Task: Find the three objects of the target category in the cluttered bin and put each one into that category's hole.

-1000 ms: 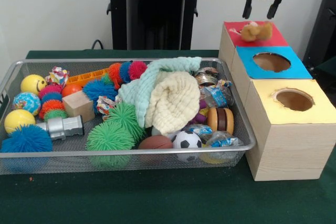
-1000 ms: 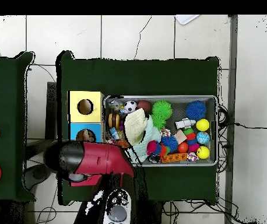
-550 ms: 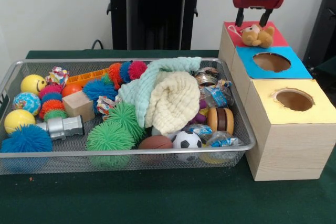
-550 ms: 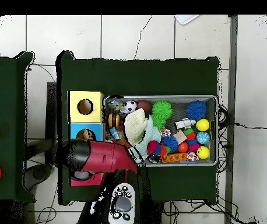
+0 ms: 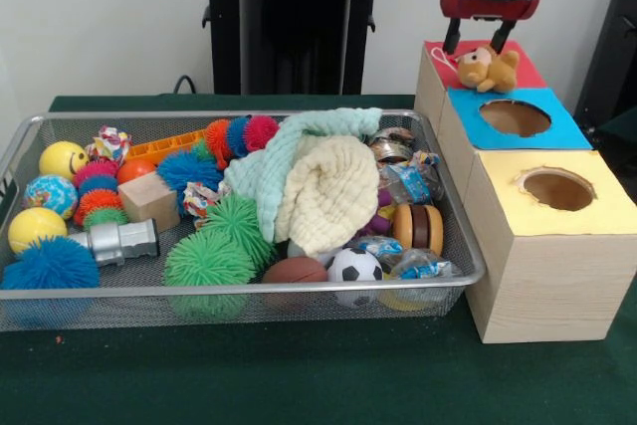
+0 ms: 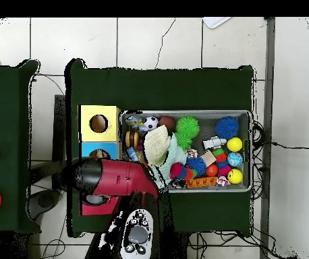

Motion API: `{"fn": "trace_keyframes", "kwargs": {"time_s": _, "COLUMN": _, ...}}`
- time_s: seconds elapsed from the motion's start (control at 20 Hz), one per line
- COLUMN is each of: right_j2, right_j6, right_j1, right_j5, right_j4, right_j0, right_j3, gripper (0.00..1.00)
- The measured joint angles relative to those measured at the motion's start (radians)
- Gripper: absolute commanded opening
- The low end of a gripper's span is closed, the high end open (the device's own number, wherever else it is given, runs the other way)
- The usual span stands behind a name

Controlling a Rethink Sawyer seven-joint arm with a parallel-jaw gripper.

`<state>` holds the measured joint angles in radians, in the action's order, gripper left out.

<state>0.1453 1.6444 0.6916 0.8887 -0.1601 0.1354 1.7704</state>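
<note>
Front view: gripper fingers spread, just above a small teddy bear lying on the red box — not gripping it. Overhead view: the arm covers bear and red box, leaving the wire bin and yellow box clear.

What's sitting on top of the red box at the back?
A small tan teddy bear lies on the red box, right below the robot's open hand. The bear covers the middle of the lid, so any hole there cannot be seen.
</note>
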Motion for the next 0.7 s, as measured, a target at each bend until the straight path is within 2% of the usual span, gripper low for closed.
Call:
{"fn": "trace_keyframes", "kwargs": {"time_s": 0.1, "right_j2": 0.015, "right_j6": 0.000, "right_j1": 0.031, "right_j5": 0.053, "right_j4": 0.024, "right_j0": 0.009, "right_j3": -0.046, "gripper": 1.00}}
{"fn": "trace_keyframes", "kwargs": {"time_s": 0.4, "right_j2": 0.024, "right_j6": 0.000, "right_j1": 0.081, "right_j5": 0.189, "right_j4": 0.029, "right_j0": 0.009, "right_j3": -0.110, "gripper": 1.00}}
{"fn": "trace_keyframes", "kwargs": {"time_s": 0.45, "right_j2": 0.025, "right_j6": 0.000, "right_j1": 0.095, "right_j5": 0.244, "right_j4": 0.030, "right_j0": 0.008, "right_j3": -0.134, "gripper": 1.00}}
{"fn": "trace_keyframes", "kwargs": {"time_s": 0.7, "right_j2": 0.025, "right_j6": 0.000, "right_j1": 0.116, "right_j5": 0.347, "right_j4": 0.036, "right_j0": 0.000, "right_j3": -0.201, "gripper": 1.00}}
